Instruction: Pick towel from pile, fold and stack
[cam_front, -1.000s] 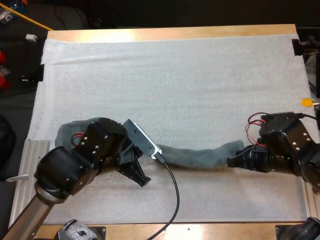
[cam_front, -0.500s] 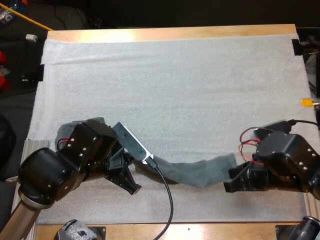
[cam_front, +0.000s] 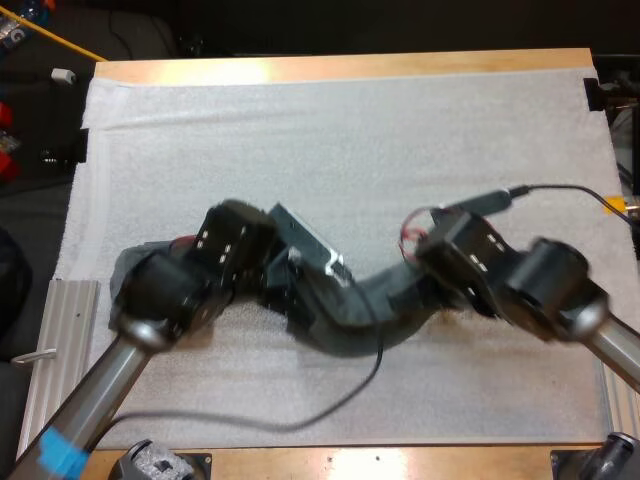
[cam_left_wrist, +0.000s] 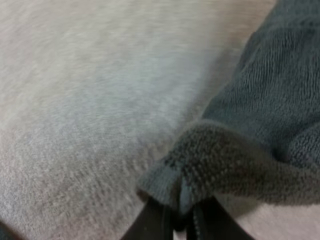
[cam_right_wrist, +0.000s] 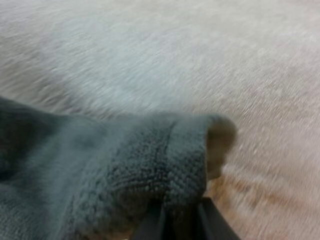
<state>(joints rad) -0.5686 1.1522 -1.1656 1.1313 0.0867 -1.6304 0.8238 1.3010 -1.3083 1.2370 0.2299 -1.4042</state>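
Towel (cam_front: 350, 325) sags in a dark grey-green band across the lower middle of the frame in the high view, strung between the two arms with its belly on or just above the mat (cam_front: 350, 140). The left gripper (cam_front: 298, 308) sits at its left end and the right gripper (cam_front: 408, 296) at its right end, the two fairly near each other. From the left wrist, the left gripper (cam_left_wrist: 182, 216) is clenched on a corner of the towel (cam_left_wrist: 260, 125). From the right wrist, the right gripper (cam_right_wrist: 177, 216) is likewise pinched on a rolled edge of the towel (cam_right_wrist: 115, 180).

The step in hand looks like spreading the cloth before a fold. To do it well, both grips should stay firm on their corners while the arms draw apart evenly until the slack goes out. The held edge should stay level, and the cloth should be laid down flat rather than dragged. Both grips pinch thin bits of the towel at its corners, so a corner could slip.

A grey-green cloth patch (cam_front: 125, 285) shows at the lower left, partly hidden by the left arm. I cannot tell whether it is the pile or more of the same towel.

The mat is white, fuzzy and looks soft, so it may catch the terry. It covers most of the wooden worktop (cam_front: 340, 68), and a ribbed metal rail (cam_front: 65, 320) lies along its lower left edge.
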